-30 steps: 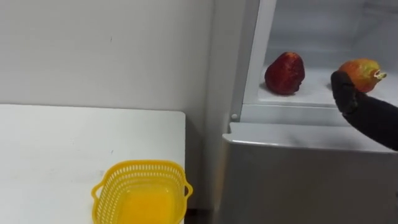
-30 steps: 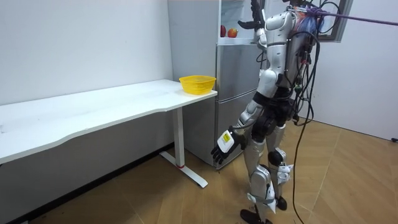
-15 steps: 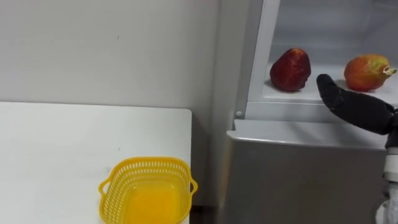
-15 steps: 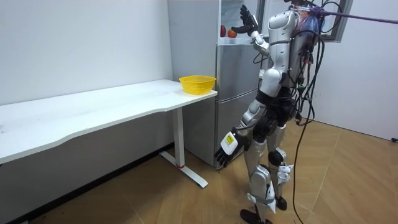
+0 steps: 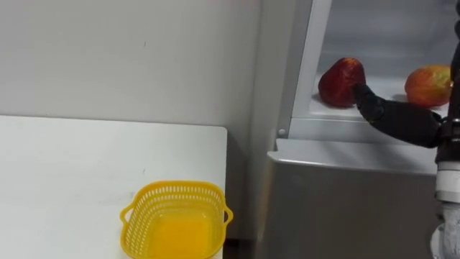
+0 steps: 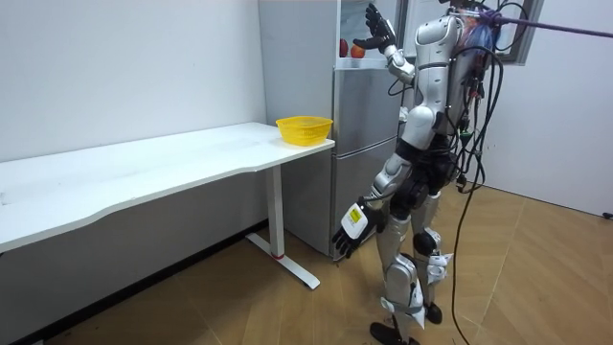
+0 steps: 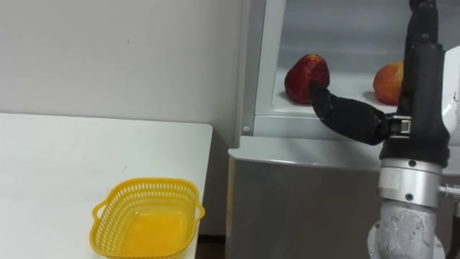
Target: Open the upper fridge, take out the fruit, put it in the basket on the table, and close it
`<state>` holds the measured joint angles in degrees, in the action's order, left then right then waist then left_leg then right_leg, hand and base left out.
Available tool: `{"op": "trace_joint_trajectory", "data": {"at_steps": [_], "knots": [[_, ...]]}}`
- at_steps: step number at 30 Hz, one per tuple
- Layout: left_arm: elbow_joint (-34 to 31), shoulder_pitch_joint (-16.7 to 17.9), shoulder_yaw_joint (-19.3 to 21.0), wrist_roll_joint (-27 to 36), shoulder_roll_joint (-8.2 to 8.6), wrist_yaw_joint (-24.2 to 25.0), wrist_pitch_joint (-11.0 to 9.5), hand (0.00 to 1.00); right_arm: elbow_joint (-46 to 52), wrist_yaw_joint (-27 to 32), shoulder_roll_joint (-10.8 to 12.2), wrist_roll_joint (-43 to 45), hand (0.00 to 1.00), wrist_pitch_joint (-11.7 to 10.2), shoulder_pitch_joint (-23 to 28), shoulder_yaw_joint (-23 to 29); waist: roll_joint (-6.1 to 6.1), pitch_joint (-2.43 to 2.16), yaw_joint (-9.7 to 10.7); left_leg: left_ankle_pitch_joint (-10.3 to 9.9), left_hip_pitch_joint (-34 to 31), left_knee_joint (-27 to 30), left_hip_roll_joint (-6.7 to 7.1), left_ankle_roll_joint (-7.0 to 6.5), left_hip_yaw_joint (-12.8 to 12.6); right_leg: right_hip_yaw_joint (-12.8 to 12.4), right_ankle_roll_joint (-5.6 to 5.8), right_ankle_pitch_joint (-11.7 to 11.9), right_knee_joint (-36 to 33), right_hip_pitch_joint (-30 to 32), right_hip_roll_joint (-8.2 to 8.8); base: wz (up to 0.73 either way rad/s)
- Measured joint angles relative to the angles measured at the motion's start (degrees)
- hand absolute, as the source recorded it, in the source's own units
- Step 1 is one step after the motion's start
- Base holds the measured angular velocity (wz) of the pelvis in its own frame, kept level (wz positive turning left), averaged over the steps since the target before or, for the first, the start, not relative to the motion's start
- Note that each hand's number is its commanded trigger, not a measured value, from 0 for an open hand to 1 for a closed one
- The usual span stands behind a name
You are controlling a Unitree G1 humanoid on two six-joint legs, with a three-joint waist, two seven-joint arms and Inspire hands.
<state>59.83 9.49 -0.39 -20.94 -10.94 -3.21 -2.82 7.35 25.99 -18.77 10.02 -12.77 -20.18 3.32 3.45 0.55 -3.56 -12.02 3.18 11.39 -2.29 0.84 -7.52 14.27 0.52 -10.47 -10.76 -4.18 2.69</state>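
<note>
On the shelf of the open upper fridge (image 5: 374, 119) lie a dark red fruit (image 5: 340, 80) on the left and an orange-red fruit (image 5: 429, 85) on the right. My right hand (image 7: 352, 115) is raised in front of the shelf and open. Its fingers point up and its thumb tip is in front of the red fruit's right side. Nothing is held. In the room view I stand facing the fridge with the right hand (image 6: 375, 27) up at the shelf. My left hand (image 6: 350, 227) hangs relaxed by my thigh.
A yellow mesh basket (image 5: 176, 219) with nothing in it stands at the right end of the white table (image 5: 65, 180), left of the fridge. The grey lower fridge door (image 5: 345, 208) is shut. The white wall lies behind the table.
My right hand has moved left along the shelf, from the orange-red fruit to the red fruit, and now is in front of it. The view has drifted a little.
</note>
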Motion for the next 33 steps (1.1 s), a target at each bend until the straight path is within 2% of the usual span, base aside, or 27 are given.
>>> {"op": "trace_joint_trajectory", "data": {"at_steps": [5, 8, 12, 14, 22, 29, 33], "knots": [[0.48, 0.25, 0.02, -0.05, -0.83, 0.03, 1.33, 0.00, -0.28, -1.27, -0.03, -2.00, 0.00, 0.80, -0.62, 0.00, 1.23, 0.21, -0.07, 0.01, -0.63, 0.22, 0.00, 0.00, 0.20, 0.15, -0.01, 0.01, 0.07, 0.02, -0.07, 0.02], [0.60, 0.31, 0.11, -1.89, -0.83, 0.57, 2.56, 0.00, -1.82, -1.79, -0.19, -2.55, 0.00, 1.41, -0.70, 0.04, 1.60, 0.02, -0.19, -0.01, -0.82, 0.30, 0.00, 0.01, 0.28, 0.25, -0.03, 0.03, 0.06, 0.11, -0.07, 0.00], [0.35, 0.21, 0.18, -4.62, -0.81, 1.67, 3.01, 0.00, -3.07, -3.08, -0.39, -2.79, 0.00, 2.59, -1.28, 0.05, 1.38, 0.00, -0.61, -0.01, -1.12, 0.43, -0.02, 0.01, 0.35, 0.43, -0.04, 0.03, 0.05, 0.30, -0.05, 0.00], [0.17, 0.07, 0.22, -5.82, -0.81, 1.83, 3.18, 0.00, -3.66, -3.97, -1.56, -2.77, 0.00, 2.86, -1.57, 0.05, 1.18, -0.08, -0.91, -0.01, -1.14, 0.45, -0.02, 0.01, 0.43, 0.60, -0.05, 0.03, 0.05, 0.29, -0.04, 0.00], [-0.08, 0.07, 0.31, -5.83, -0.84, 2.30, 3.75, 0.00, -7.33, -7.35, -1.69, -2.93, 0.00, 3.61, -6.13, 0.03, 0.96, -0.18, -0.92, 0.00, -1.02, 0.67, -0.01, 0.01, 0.47, 0.75, -0.05, 0.04, 0.05, 0.15, 0.02, 0.00], [-0.60, -0.08, 0.30, -5.82, -0.92, 2.30, 3.75, 0.00, -9.39, -10.57, -1.69, -4.30, 0.00, 4.24, -6.86, -0.08, 0.98, -0.18, -1.22, 0.00, -1.12, 1.14, -0.04, 0.01, 0.50, 0.88, -0.10, 0.06, -0.10, 0.13, 0.10, 0.00], [-0.60, -0.08, 0.30, -5.84, -0.97, 2.30, 3.75, 0.00, -10.30, -13.07, -1.72, -7.93, 0.00, 4.25, -7.08, -0.71, 1.17, -0.09, -1.37, 0.00, -1.12, 1.33, -0.05, 0.00, 0.58, 1.20, -0.19, 0.14, -0.16, 0.05, 0.17, 0.00]]}}
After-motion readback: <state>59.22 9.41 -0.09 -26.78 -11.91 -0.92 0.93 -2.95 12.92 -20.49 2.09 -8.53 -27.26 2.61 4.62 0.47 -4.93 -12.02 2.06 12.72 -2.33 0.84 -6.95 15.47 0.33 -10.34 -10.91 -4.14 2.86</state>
